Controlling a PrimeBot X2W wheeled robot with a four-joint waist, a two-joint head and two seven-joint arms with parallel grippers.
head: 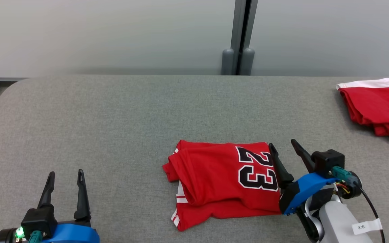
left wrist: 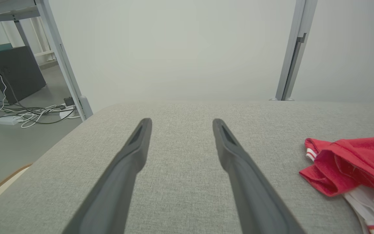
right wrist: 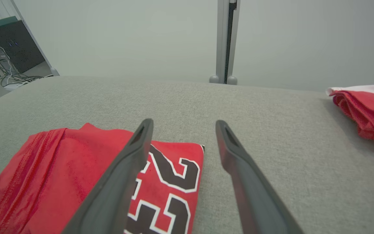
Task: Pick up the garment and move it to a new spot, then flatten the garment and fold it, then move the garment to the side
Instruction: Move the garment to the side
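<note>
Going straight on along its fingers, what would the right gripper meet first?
Likely the far end of the grey table, or the pale panel behind it. The open right gripper straddles the red jersey's right edge from above, so its fingers would pass over the cloth; depth is unclear.

- A folded red jersey (head: 225, 180) with a black "23" is seen lying on the grey table (head: 113, 118).
- The right gripper (head: 281, 143) is held wide open right at the jersey's right edge.
- The left gripper (head: 66, 172) is parked at the lower left, jaws spread, well apart from the jersey.
- A second red garment (head: 377, 104), white-banded, is bunched at the far right.
</note>
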